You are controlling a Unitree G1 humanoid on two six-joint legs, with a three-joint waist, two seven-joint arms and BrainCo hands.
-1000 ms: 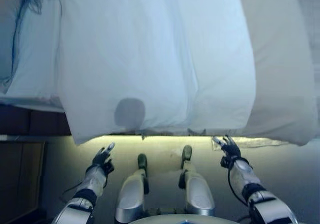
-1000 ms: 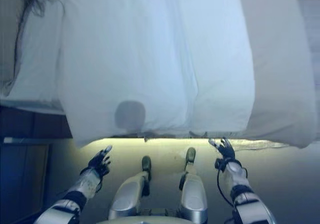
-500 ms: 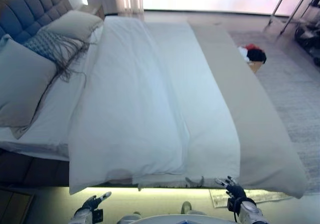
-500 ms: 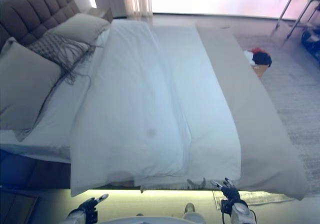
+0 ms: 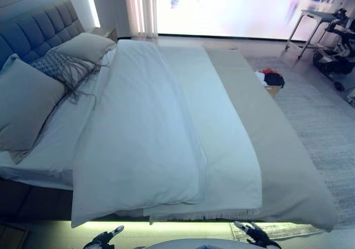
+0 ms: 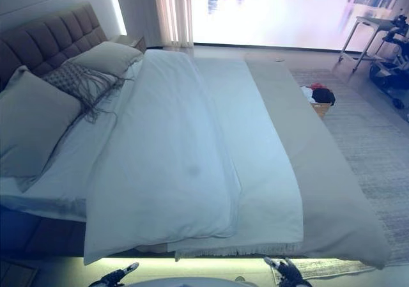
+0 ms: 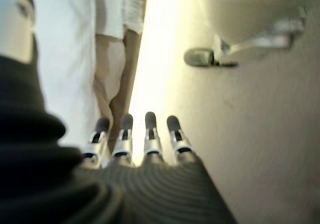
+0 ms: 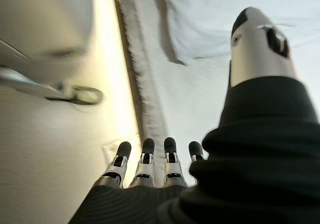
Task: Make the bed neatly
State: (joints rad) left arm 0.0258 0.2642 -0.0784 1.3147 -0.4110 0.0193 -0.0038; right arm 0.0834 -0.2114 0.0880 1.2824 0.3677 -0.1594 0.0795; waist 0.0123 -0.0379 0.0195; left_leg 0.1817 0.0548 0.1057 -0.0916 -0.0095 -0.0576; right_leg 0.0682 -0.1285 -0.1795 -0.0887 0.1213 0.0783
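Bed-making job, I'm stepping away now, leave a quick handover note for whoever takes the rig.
Left hand open, empty, low at the bed's near side. Right hand open, empty, likewise.
White duvet lies spread down the bed, its near edge hanging unevenly; beige blanket covers the foot end. Pillows sit by the headboard, the fringed throw draped loosely over them.
Left to do: probably square the duvet edge and tidy the pillows and throw.

Both hands low at bed's (image 5: 33, 202) near edge, touching nothing. Duvet (image 5: 144, 143) ahead of left hand (image 5: 105, 239); blanket (image 5: 277, 160) ahead of right hand (image 5: 252, 235), beside duvet. Pillows (image 5: 28, 102) far left of left hand, against headboard (image 5: 39, 24). Side table (image 5: 316, 24) far beyond right hand.
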